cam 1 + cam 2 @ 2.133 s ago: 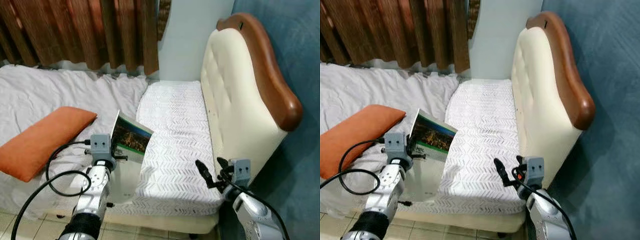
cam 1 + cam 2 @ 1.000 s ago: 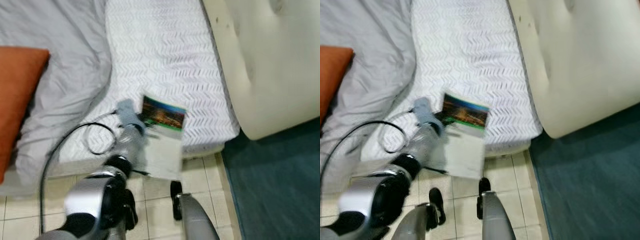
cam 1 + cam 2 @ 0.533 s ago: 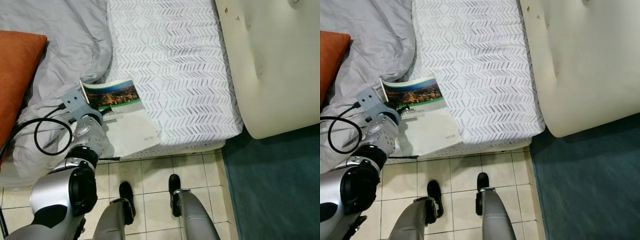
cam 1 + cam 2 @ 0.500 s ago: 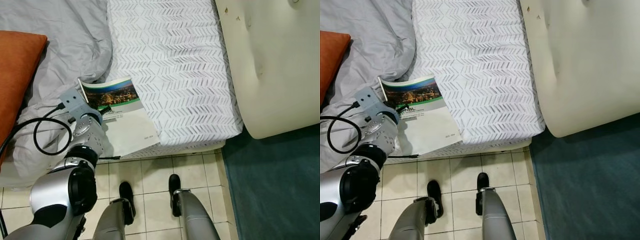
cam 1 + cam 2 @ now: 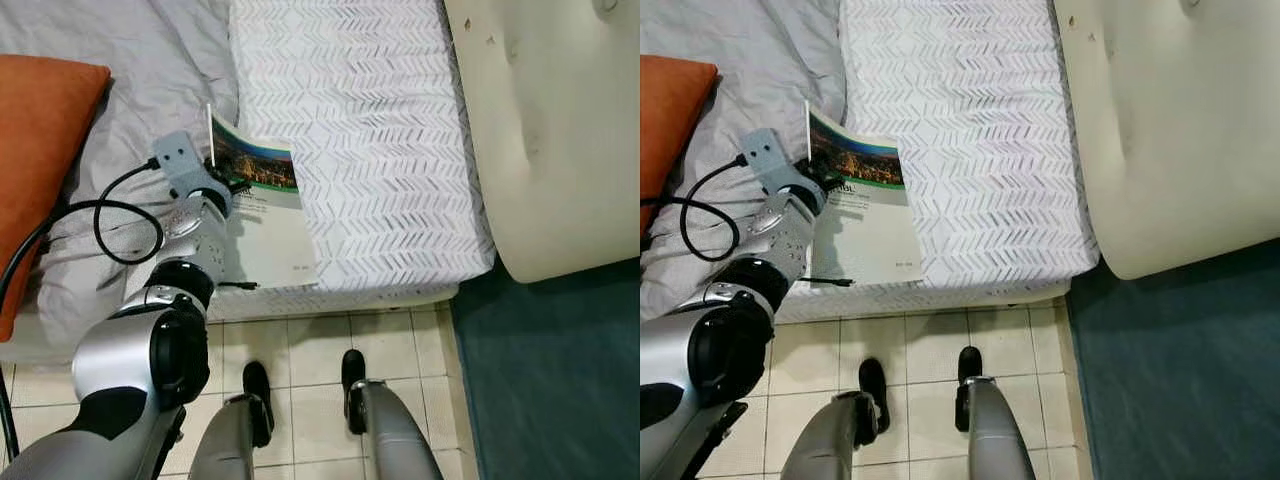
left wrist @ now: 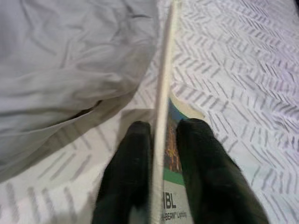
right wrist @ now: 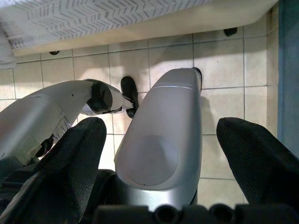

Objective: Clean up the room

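Over the chevron-quilted mattress [image 5: 370,150], left tool [image 6: 161,140] pinching a thin glossy booklet [image 5: 262,215].

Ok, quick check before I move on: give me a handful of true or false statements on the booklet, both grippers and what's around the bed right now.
1. The left gripper is shut on the booklet, one finger on each side of it. True.
2. The booklet lies on the floor tiles. False: it is over the white patterned mattress, near its front edge.
3. The orange pillow lies on the grey sheet, on the robot's left. True.
4. The right gripper holds a second booklet. False: it is open, fingers spread wide, pointing down at the tiled floor and the robot's own legs.
5. The cream headboard is on the robot's left. False: it is on the right.
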Available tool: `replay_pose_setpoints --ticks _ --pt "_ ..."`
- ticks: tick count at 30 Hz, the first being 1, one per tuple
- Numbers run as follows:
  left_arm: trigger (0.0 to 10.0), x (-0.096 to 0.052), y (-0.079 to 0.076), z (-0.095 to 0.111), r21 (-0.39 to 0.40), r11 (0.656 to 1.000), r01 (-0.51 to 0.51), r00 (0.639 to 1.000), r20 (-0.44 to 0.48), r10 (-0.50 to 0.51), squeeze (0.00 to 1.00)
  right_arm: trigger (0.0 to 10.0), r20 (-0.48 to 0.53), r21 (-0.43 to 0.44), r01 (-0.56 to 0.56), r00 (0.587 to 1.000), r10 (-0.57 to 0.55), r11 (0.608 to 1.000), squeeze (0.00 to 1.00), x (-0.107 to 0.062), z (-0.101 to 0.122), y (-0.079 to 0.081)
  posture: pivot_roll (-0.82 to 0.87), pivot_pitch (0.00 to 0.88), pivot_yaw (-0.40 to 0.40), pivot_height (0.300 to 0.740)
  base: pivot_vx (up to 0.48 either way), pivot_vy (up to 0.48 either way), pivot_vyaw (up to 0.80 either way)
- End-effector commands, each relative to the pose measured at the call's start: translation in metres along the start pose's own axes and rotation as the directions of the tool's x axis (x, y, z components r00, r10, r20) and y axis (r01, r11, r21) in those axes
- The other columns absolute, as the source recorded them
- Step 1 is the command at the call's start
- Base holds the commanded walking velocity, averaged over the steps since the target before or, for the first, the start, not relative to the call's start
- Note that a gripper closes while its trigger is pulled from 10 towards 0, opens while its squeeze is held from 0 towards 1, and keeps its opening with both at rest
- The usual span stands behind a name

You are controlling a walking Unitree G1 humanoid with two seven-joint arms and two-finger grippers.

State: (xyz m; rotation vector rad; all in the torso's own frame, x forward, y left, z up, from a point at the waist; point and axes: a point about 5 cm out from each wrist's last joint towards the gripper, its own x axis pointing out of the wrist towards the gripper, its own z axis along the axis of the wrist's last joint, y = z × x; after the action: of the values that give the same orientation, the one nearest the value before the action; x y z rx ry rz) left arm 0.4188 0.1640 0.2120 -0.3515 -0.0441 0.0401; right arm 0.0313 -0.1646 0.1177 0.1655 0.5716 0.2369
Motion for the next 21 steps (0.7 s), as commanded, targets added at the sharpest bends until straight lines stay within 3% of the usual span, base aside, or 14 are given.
replay_pose_setpoints --ticks 1,5,7,8,10,12,14,15,17,20,21 --pt "10.0 -0.001 -0.001 -0.003 0.067 0.997 0.035 0.999 -0.021 -0.033 1.0 10.0 -0.046 0.02 0.015 0.999 -0.014 1.0 0.0 0.001 -0.009 -0.001 -0.44 0.555 -0.055 0.74 0.0 0.0 0.0" --pt "10.0 -0.001 0.005 -0.001 0.119 0.992 0.035 0.999 -0.016 -0.034 1.0 10.0 -0.033 0.022 0.012 0.999 -0.011 1.0 0.0 0.006 -0.008 -0.001 -0.42 0.551 -0.05 0.74 0.0 0.0 0.0" --pt "10.0 -0.002 0.019 0.002 0.222 0.975 0.018 1.0 -0.009 -0.016 1.0 10.0 -0.012 0.018 0.004 1.0 -0.004 1.0 0.0 0.014 -0.006 -0.003 -0.4 0.542 -0.042 0.74 0.0 0.0 0.0" --pt "10.0 -0.002 0.019 0.002 0.222 0.975 0.018 1.0 -0.009 -0.016 1.0 10.0 -0.012 0.018 0.004 1.0 -0.004 1.0 0.0 0.014 -0.006 -0.003 -0.4 0.542 -0.042 0.74 0.0 0.0 0.0" --pt "10.0 -0.005 0.042 0.016 0.335 0.942 -0.011 1.0 0.023 0.004 1.0 10.0 0.025 0.024 0.001 1.0 -0.002 1.0 0.0 0.025 -0.002 -0.008 -0.37 0.517 -0.042 0.74 0.0 0.0 0.0" --pt "10.0 -0.005 0.049 0.023 0.402 0.916 -0.02 0.999 0.039 0.004 1.0 10.0 0.038 0.021 -0.005 0.999 0.004 1.0 0.0 0.033 0.0 -0.011 -0.35 0.506 -0.037 0.74 0.0 0.0 0.0" --pt "10.0 -0.005 0.051 0.028 0.42 0.907 -0.025 0.999 0.053 0.003 1.0 10.0 0.043 0.017 -0.01 0.999 0.01 1.0 0.0 0.037 0.001 -0.012 -0.34 0.504 -0.034 0.74 0.0 0.0 0.0" --pt "10.0 -0.006 0.054 0.035 0.456 0.889 -0.033 0.997 0.078 -0.003 1.0 10.0 0.055 0.013 -0.011 0.998 0.01 1.0 0.0 0.043 0.001 -0.015 -0.31 0.49 -0.029 0.74 0.0 0.0 0.0" --pt "10.0 -0.008 0.061 0.043 0.463 0.886 -0.029 0.993 0.113 -0.026 1.0 10.0 0.09 0.009 -0.012 0.996 0.011 1.0 0.0 0.059 0.006 -0.02 -0.28 0.462 -0.013 0.74 0.0 0.0 0.0" --pt "10.0 -0.012 0.063 0.031 0.485 0.874 0.041 0.993 0.08 -0.091 1.0 10.0 0.135 -0.001 -0.019 0.991 0.019 1.0 0.0 0.081 0.013 -0.024 -0.23 0.412 0.013 0.74 0.0 0.0 0.0" --pt "10.0 -0.012 0.063 0.031 0.485 0.874 0.041 0.993 0.08 -0.091 1.0 10.0 0.135 -0.001 -0.019 0.991 0.019 1.0 0.0 0.081 0.013 -0.024 -0.23 0.412 0.013 0.74 0.0 0.0 0.0"
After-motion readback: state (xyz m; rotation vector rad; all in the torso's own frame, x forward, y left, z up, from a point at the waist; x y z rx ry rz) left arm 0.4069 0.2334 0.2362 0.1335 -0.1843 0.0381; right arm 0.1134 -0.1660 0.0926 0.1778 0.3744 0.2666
